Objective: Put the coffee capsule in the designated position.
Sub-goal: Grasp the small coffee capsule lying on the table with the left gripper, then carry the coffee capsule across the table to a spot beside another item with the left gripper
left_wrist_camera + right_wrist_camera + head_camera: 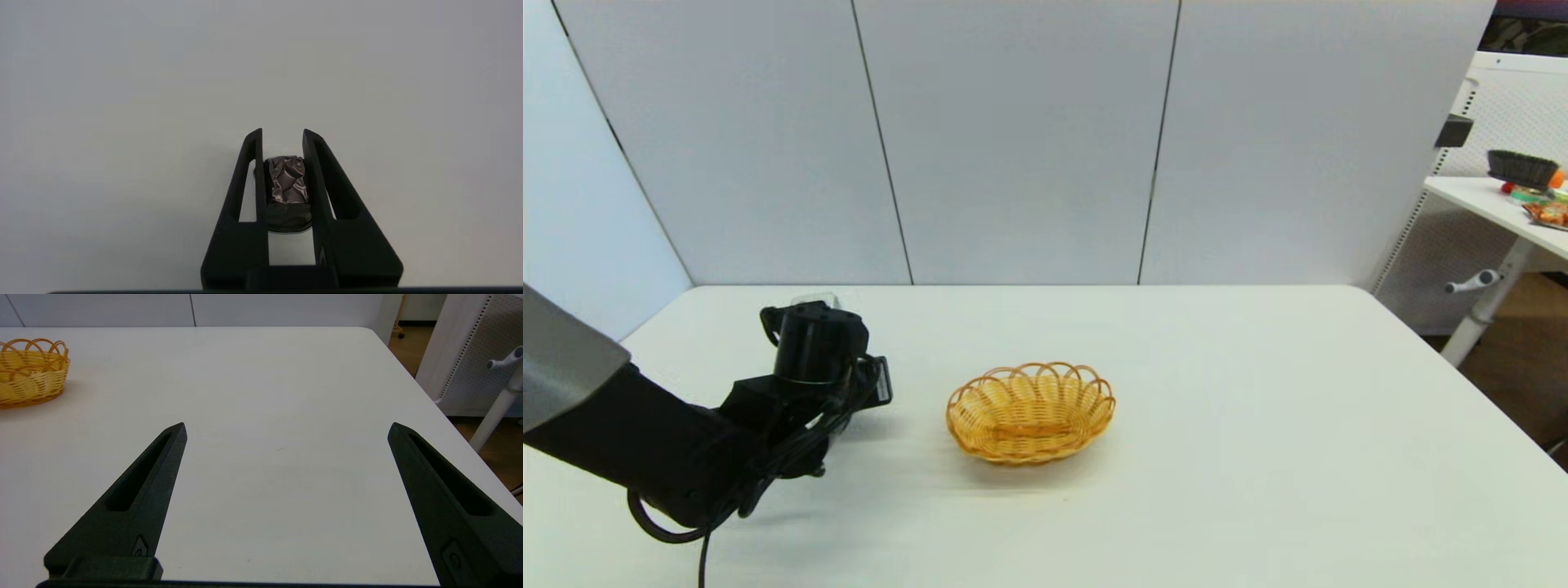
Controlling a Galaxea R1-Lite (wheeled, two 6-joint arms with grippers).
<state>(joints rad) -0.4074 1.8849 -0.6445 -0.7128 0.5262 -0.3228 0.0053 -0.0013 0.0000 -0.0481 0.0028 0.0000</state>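
My left gripper (pixel 282 136) is shut on the coffee capsule (pixel 288 183), a small dark capsule whose silvery foil face looks crumpled, held between the two fingers above the white table. In the head view the left arm's wrist (pixel 817 351) hangs over the table's left part, left of the wicker basket (pixel 1029 447); its fingers and the capsule are hidden beneath it there. The basket holds nothing. My right gripper (pixel 288 426) is open wide over the table's right side, well apart from the basket (pixel 32 381), and it does not show in the head view.
Grey wall panels close off the back of the white table (pixel 1258 490). Beyond its right edge stands a second white table (pixel 1486 200) with a black basket (pixel 1523 167) and small items on it.
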